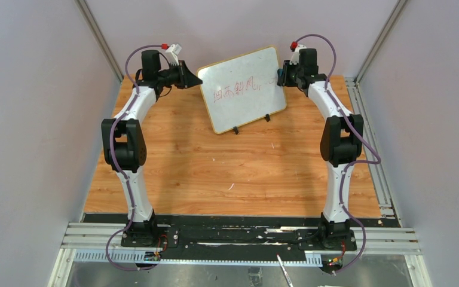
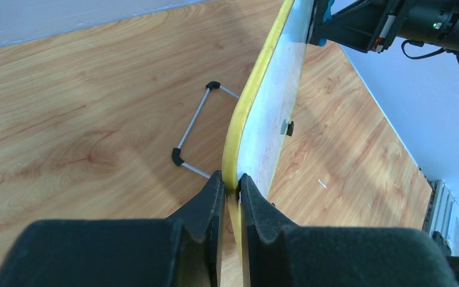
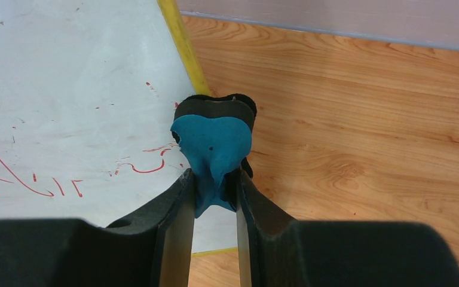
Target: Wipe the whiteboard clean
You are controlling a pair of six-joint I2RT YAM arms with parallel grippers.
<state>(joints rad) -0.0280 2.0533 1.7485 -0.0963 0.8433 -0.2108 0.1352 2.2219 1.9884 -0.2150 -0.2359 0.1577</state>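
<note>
Your left gripper (image 2: 232,184) clamps the edge of the rectangular white, yellow-framed whiteboard (image 1: 244,88), propped at the far end of the wooden table (image 1: 215,173); your right wrist view reveals the right gripper (image 3: 214,182) squeezing a blue foam eraser (image 3: 212,143) beside red handwriting (image 3: 149,167).

The light-brown wood-grain tabletop (image 1: 215,173) carries, toward 12 o'clock, a large rectangular whiteboard (image 1: 245,89) with a thin yellowish frame and red handwriting, tilted on two small black feet (image 1: 236,130). Behind it, a thin grey wire prop (image 2: 192,122) with black corners rests on the wood. A tiny white scrap (image 1: 231,186) lies just 6 o'clock of centre.
</note>
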